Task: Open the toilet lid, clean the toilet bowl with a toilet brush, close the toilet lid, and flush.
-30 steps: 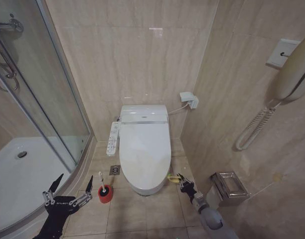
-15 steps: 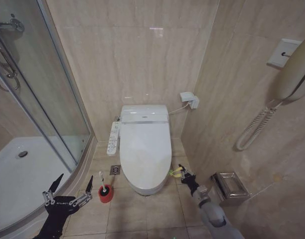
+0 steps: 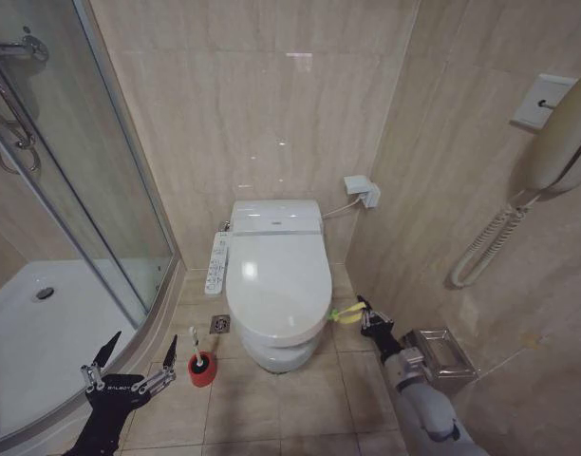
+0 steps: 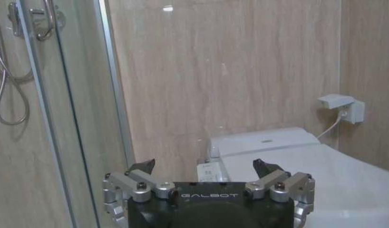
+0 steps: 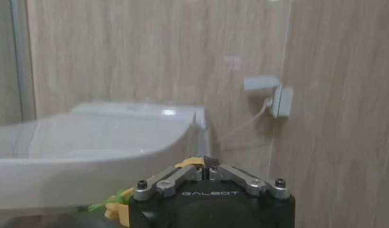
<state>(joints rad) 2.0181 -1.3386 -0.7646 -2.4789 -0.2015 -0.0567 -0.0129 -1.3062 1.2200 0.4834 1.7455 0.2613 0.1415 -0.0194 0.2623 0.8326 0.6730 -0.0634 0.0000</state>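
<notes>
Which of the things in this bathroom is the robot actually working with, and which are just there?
Part of the job:
toilet lid, front edge lifted a little
toilet bowl
toilet brush in its red holder
right gripper, shut, at the lid's edge
left gripper, open, idle near the brush

Just there:
control panel
shower tray
wall phone
paper holder
floor drain

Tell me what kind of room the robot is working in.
A small tiled bathroom, probably in a hotel: a floor-standing toilet with its toilet lid partly raised, a glass-walled shower tray beside it, and a wall phone with a coiled cord.
</notes>
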